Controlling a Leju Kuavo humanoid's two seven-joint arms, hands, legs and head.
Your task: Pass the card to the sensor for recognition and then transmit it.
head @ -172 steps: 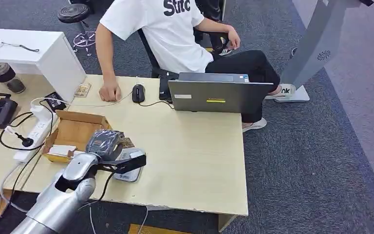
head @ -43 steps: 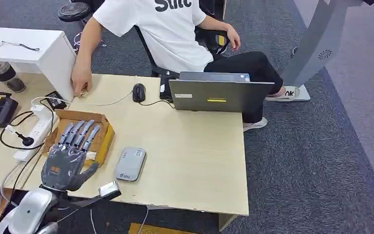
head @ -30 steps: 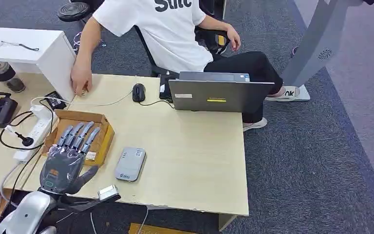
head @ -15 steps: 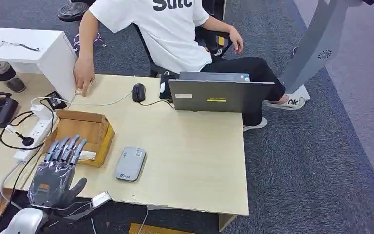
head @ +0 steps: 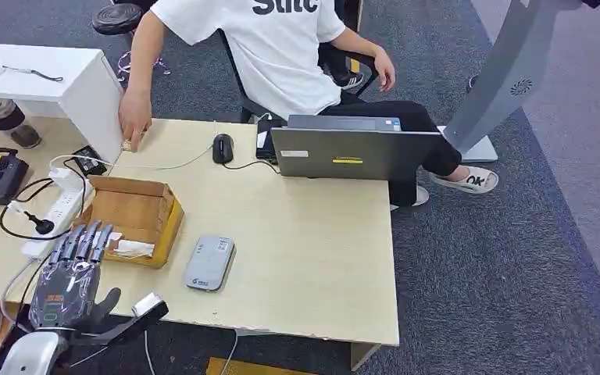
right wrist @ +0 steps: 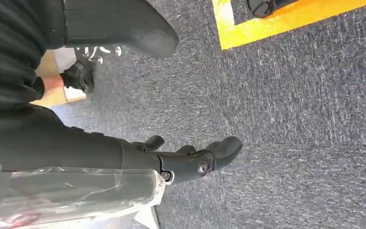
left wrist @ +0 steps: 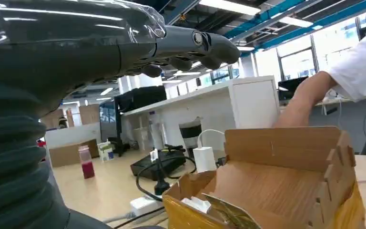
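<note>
1. Left hand (head: 66,281), grey and wrapped in clear glossy plastic film, is held flat with its back up and its dark fingers spread straight, holding nothing; it hovers at the near left corner of the pale wooden desk (head: 312,250).
2. From the left wrist camera, the same hand (left wrist: 124,43) shows a ribbed grey cuff, a shiny plastic-covered back and dark rounded fingertips stretched out above the box.
3. Just ahead of its fingertips sits an open brown cardboard box (head: 134,219) with a yellow outer side and toothed flap edges; white slips of paper and a patterned card (left wrist: 231,217) lie at its near end.
4. To the hand's right, apart from it, a flat grey rounded-rectangle card sensor (head: 209,262) lies on the desk.
5. Right hand (right wrist: 190,160) hangs over speckled blue-grey carpet (right wrist: 290,119), its dark fingers held open and nothing in them.
6. Far ahead of the left hand, a person in a white T-shirt (head: 277,47) rests a hand (head: 134,125) on the desk's far edge, beside a black mouse (head: 221,148) and a grey laptop (head: 351,152).
</note>
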